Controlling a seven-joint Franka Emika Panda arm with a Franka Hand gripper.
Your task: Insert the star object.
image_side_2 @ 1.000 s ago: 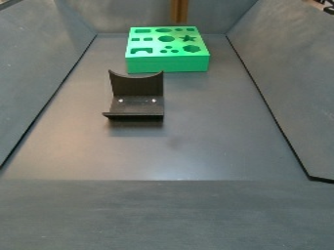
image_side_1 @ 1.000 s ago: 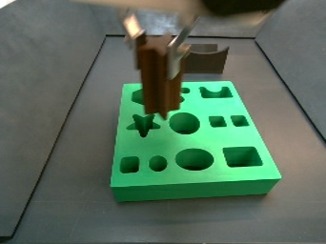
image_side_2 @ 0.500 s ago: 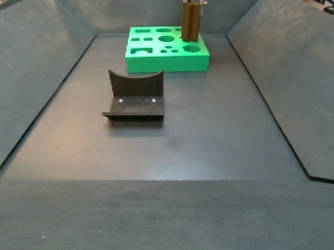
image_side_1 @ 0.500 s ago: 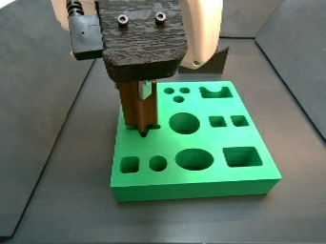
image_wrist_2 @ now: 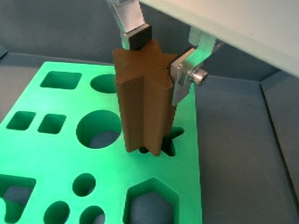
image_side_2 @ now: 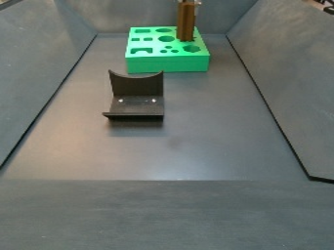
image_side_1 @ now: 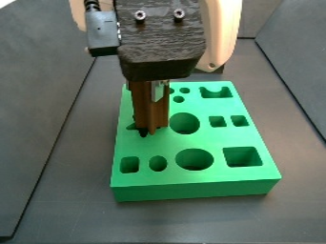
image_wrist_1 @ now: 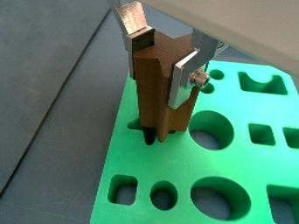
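Observation:
The star object is a long brown ridged peg. It stands upright in my gripper, which is shut on its upper end. In both wrist views its lower end sits at the star-shaped hole of the green board. Dark points of the hole show around the peg's end. It also shows in the wrist view, with the gripper on it. In a side view the gripper hangs over the board's left side with the peg below it. In a side view only the peg shows above the board.
The green board has several other holes: round, oval, square and arch-shaped. The fixture stands on the dark floor a little way from the board. Sloping dark walls enclose the floor on all sides.
The gripper has come down over the board with the peg. The peg hung upright above the star hole a second ago and now stands upright with its end at the hole.

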